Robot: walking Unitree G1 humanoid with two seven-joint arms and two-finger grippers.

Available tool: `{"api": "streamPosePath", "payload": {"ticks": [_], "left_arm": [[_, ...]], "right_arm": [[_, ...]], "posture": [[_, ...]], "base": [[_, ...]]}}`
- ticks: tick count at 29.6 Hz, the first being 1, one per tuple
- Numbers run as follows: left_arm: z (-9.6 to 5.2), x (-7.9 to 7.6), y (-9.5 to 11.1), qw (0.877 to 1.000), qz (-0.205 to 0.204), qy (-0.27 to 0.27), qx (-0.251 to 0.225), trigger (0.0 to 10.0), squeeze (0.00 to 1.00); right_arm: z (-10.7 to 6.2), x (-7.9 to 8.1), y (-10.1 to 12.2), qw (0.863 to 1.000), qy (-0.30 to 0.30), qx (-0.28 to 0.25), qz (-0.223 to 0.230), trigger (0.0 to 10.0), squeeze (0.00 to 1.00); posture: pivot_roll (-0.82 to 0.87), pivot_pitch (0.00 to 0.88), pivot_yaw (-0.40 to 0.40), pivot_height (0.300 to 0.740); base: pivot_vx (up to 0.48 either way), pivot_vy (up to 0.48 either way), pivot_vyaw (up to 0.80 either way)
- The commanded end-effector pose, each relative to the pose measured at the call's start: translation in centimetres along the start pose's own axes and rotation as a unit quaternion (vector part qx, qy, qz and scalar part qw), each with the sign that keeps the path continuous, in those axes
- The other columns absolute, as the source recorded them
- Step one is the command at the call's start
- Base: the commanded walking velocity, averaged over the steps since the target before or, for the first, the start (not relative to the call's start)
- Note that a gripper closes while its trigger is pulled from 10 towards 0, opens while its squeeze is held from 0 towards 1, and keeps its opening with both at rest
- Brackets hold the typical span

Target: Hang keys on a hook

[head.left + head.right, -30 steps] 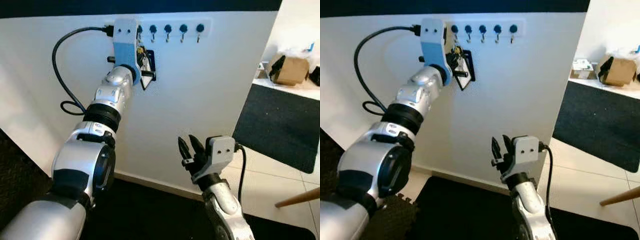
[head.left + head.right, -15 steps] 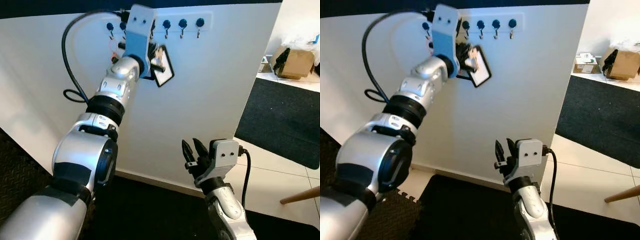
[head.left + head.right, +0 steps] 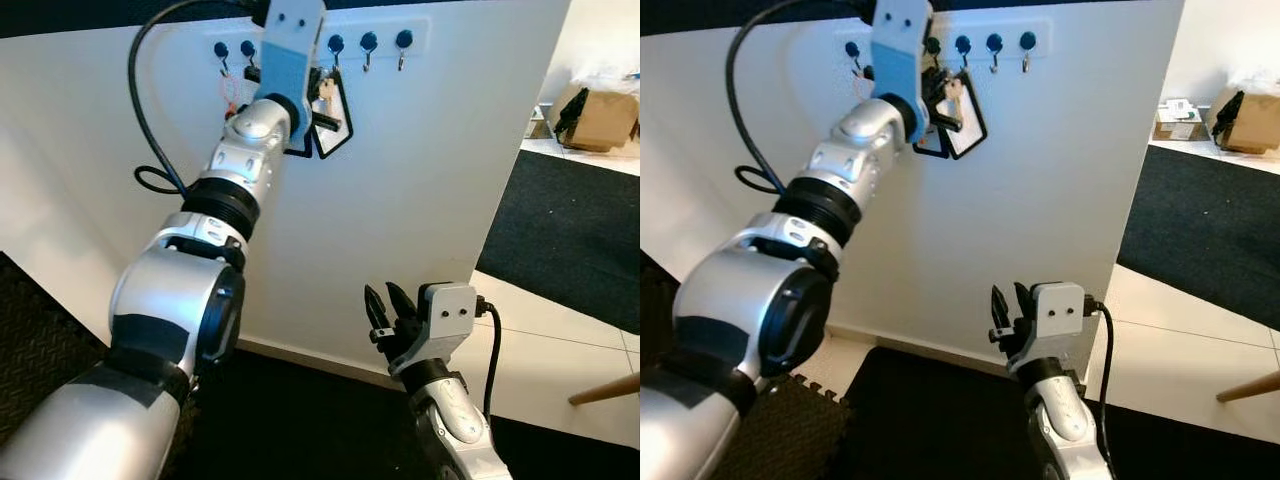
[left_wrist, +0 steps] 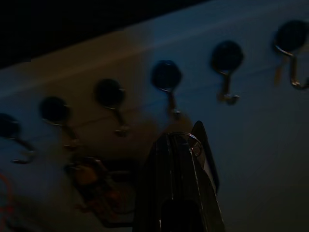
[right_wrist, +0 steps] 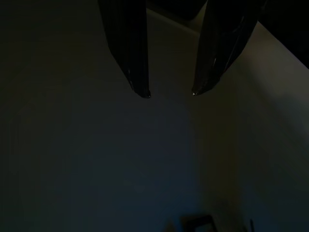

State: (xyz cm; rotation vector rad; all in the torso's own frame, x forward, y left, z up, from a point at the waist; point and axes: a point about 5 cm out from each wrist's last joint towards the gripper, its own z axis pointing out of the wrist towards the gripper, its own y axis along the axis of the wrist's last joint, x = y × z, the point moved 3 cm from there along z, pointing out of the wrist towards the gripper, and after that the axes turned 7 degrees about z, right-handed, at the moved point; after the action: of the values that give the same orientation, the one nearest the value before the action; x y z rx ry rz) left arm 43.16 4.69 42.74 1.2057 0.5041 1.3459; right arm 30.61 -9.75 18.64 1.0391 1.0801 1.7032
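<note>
Now my left gripper [image 3: 318,95], clamped on the keys [image 3: 330,110], has risen along the wall [image 3: 420,200] to the hook rail [image 3: 385,40], so hooking is near. Low by the wall's lower edge, my right gripper [image 3: 385,312] hangs parted, empty.

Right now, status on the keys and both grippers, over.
Left gripper raised at the white hook rail, shut on the keys with black-framed tags. Keys not yet on a hook. Right gripper low, open, idle. Nothing blocking.
</note>
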Motion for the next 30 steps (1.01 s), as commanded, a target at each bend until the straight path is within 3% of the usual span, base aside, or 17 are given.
{"api": "streamPosePath", "payload": {"ticks": [1, 9, 19, 30], "left_arm": [[0.2, -0.1, 1.1, 1.000, 0.002, 0.003, -0.016, 10.0, 0.00], [0.3, 0.0, 1.5, 1.000, -0.001, 0.014, -0.024, 10.0, 0.00], [0.1, 1.6, 1.8, 0.998, 0.000, 0.052, -0.024, 10.0, 0.00], [0.2, 1.4, 2.4, 0.998, 0.004, 0.055, -0.033, 10.0, 0.00]], "right_arm": [[-0.4, 0.2, -0.1, 1.000, -0.003, 0.005, 0.001, 10.0, 0.00], [-1.2, -0.5, -0.2, 1.000, -0.023, 0.007, -0.006, 10.0, 0.00], [-1.5, -0.9, 0.1, 0.999, -0.037, 0.003, -0.010, 10.0, 0.00], [-1.5, -0.8, 0.2, 0.999, -0.040, 0.003, -0.011, 10.0, 0.00]], "posture": [[0.01, 0.260, 0.211, 0.740], [-0.03, 0.260, 0.234, 0.740], [-0.04, 0.256, 0.243, 0.740], [-0.04, 0.256, 0.249, 0.740]], "base": [[0.000, 0.000, 0.00], [0.000, 0.000, 0.00], [0.000, 0.000, 0.00], [0.000, 0.000, 0.00]]}}
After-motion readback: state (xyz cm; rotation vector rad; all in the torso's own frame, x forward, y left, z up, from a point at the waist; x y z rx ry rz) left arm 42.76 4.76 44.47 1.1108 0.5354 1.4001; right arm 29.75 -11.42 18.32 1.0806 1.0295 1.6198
